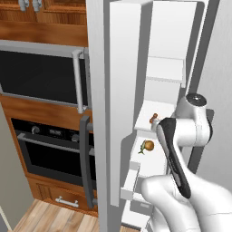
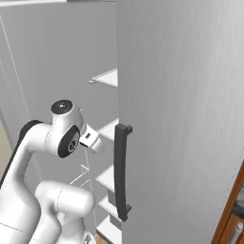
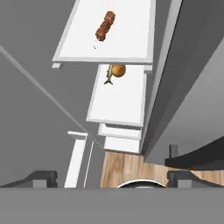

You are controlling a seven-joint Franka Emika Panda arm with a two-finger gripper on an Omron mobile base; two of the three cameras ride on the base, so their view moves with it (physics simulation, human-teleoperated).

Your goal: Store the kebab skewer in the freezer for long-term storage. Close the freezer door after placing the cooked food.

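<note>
Lying on a freezer shelf [image 3: 127, 39], the kebab skewer [image 3: 105, 26] sits well beyond the open, empty end effector [image 3: 112, 178].

Gripper [image 3: 112, 177] open, empty, downward-facing

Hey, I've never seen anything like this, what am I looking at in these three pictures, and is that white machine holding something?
The white machine is a robot arm on a base that can drive, in a computer-rendered kitchen. Two pictures come from cameras on the base, behind the arm to its left and right. The third comes from a camera on the hand, looking along the gripper, whose dark fingertips show at the bottom.

The arm faces the freezer, a narrow compartment with white shelves. The freezer door stands open, with a dark bar handle. The kebab skewer lies on one shelf. A small orange fruit or vegetable lies on the shelf below. In the left base picture, a microwave sits above a wall oven.

The gripper is open and holds nothing.
</note>
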